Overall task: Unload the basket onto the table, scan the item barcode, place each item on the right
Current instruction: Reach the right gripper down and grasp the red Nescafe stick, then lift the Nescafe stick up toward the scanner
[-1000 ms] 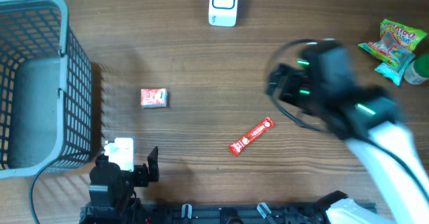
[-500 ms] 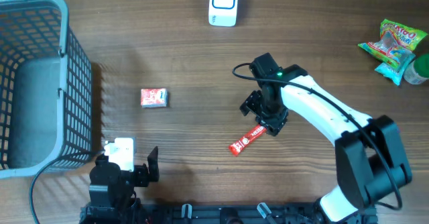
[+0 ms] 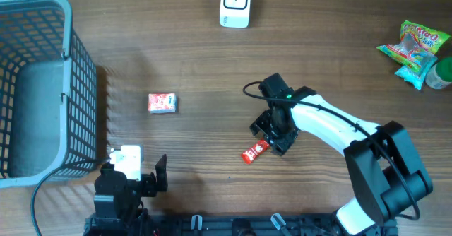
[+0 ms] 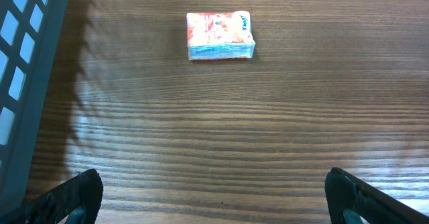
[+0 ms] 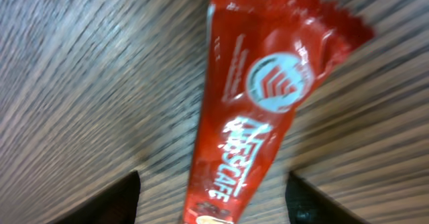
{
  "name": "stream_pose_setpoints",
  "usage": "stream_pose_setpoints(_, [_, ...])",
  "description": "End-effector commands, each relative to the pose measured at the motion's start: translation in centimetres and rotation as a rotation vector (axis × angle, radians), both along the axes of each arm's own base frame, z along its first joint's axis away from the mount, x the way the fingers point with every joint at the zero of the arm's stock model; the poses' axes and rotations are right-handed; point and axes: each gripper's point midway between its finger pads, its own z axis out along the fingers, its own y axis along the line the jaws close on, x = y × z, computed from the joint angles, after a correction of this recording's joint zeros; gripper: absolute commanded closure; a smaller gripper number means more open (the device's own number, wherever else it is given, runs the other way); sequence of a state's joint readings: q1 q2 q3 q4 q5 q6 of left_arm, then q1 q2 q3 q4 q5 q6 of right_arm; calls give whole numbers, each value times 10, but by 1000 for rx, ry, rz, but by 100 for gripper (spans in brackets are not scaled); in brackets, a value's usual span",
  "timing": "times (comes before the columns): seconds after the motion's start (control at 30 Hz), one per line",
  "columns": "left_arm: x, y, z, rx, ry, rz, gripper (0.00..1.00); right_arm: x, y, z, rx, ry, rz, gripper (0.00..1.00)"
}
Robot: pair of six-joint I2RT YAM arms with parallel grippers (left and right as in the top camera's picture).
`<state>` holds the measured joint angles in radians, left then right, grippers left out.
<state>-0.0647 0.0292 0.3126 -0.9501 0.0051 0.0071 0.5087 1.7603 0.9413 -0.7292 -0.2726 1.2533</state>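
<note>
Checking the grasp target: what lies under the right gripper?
A red Nescafe sachet, flat on the wooden table between the open fingers. From overhead the right gripper covers its upper end; no barcode shows.

White lettering down the red sachet (image 5: pixel 248 137) reads "NESCAFE", just below a round white emblem (image 5: pixel 278 83) with stacked chevrons.

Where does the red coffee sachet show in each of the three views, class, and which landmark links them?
Overhead: the red sachet lies at lower centre, its upper end under the right gripper.
Left wrist: not in it.
Right wrist: it fills the centre, running down between the fingertips.
Shared landmark: the wooden table, seen in all three views.
</note>
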Motion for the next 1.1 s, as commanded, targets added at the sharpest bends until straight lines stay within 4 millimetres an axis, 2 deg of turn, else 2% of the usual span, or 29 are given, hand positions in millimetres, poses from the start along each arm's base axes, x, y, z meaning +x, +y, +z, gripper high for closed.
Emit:
stream_pose_setpoints(0.0, [0,0,0,13,-1,-9,0,-18,-17,-24,-108,40,-48,57])
stream_pose_setpoints(0.03, [0,0,0,14,-1,-9,0,-19,-18,-25,-112,46,-60,66])
stream_pose_setpoints(0.07, [0,0,0,13,-1,-9,0,-19,-19,-25,-115,47,-60,79])
stream_pose_setpoints(0.13, [0,0,0,13,-1,-9,0,-19,-19,-25,-115,47,-60,96])
stream_pose_setpoints(0.23, [0,0,0,13,-1,-9,0,-24,-16,-22,-99,76,-61,96])
stream_pose_setpoints(0.33, [0,0,0,13,-1,-9,0,-28,1,-2,13,168,-84,96])
stream_pose_setpoints(0.4, [0,0,0,13,-1,-9,0,-28,34,27,269,249,-54,96])
stream_pose_setpoints(0.47, [0,0,0,14,-1,-9,0,-19,67,60,586,218,59,96])
stream_pose_setpoints(0.5, [0,0,0,13,-1,-9,0,-10,81,80,750,160,130,96])
stream_pose_setpoints(0.57, [0,0,0,14,-1,-9,0,10,98,105,944,10,247,96])
stream_pose_setpoints(0.63, [0,0,0,13,-1,-9,0,36,117,141,1141,-262,446,96])
stream_pose_setpoints(0.67, [0,0,0,13,-1,-9,0,46,125,166,1237,-424,569,96])
stream_pose_setpoints(0.77, [0,0,0,13,-1,-9,0,57,133,227,1371,-794,839,95])
stream_pose_setpoints(0.8, [0,0,0,13,-1,-9,0,54,132,255,1399,-992,975,95])
stream_pose_setpoints(0.9, [0,0,0,14,-1,-9,0,28,121,298,1390,-1400,1285,96])
stream_pose_setpoints(0.97, [0,0,0,13,-1,-9,0,18,117,309,1364,-1531,1376,96])
stream_pose_setpoints(1.07, [0,0,0,13,-1,-9,0,13,119,311,1333,-1663,1465,96])
